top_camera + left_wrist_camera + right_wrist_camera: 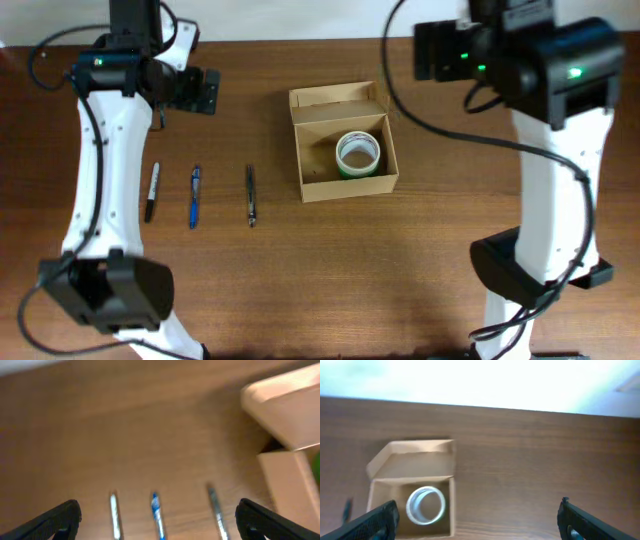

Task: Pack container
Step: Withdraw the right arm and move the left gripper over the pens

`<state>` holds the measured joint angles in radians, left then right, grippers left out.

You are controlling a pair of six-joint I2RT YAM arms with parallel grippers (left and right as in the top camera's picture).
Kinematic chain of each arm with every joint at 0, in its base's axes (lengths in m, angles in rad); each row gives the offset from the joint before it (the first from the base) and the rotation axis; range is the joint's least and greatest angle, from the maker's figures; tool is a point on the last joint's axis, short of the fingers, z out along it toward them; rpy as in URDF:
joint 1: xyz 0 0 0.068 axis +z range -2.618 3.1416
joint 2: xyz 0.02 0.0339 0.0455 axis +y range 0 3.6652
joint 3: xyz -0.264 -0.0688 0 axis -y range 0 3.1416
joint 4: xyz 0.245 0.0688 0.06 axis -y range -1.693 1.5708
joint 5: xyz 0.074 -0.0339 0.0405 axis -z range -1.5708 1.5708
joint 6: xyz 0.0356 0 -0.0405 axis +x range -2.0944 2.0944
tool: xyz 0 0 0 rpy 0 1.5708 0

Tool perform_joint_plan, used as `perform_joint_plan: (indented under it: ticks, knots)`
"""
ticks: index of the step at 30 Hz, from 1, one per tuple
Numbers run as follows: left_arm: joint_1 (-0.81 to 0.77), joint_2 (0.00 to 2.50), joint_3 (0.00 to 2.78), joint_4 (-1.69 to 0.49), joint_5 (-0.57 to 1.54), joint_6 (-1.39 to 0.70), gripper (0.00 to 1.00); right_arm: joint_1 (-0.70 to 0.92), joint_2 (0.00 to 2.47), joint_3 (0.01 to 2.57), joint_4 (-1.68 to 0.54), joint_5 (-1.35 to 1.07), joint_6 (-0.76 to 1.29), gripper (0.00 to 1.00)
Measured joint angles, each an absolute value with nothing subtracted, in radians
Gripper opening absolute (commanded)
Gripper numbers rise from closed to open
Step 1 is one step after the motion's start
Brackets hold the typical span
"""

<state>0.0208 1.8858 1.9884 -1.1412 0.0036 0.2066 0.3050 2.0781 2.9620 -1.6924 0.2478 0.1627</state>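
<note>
The container, a tan cardboard box [350, 186], stands open mid-table with its flap lid [335, 98] folded back. A green-and-white tape roll [357, 153] lies inside it. My left gripper [205, 90] is open and empty, high over the back left of the table. In the left wrist view its jaws [160, 525] span three pens, with the box [290, 475] at the right. My right gripper [438, 50] is open and empty, high at the back right. In the right wrist view the box [451, 505] and tape roll [425, 505] are at the left, by the left jaw.
Three pens lie side by side left of the box: a black-and-white marker [152, 190], a blue pen [194, 196] and a dark pen [250, 194]. The left wrist view shows them blurred: marker [114, 515], blue pen [157, 512], dark pen [216, 510].
</note>
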Motion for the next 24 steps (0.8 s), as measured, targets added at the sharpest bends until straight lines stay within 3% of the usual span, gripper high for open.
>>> perform_joint_plan:
  ticks: [10,24]
  knots:
    - [0.152,1.949,1.988,-1.365,0.002,0.249,0.99,0.107,2.043,2.961,-1.692,0.251,0.143,0.99]
    - [0.171,1.949,1.988,-1.496,-0.015,0.323,0.99,-0.425,1.966,2.844,-1.692,0.123,0.13,0.99]
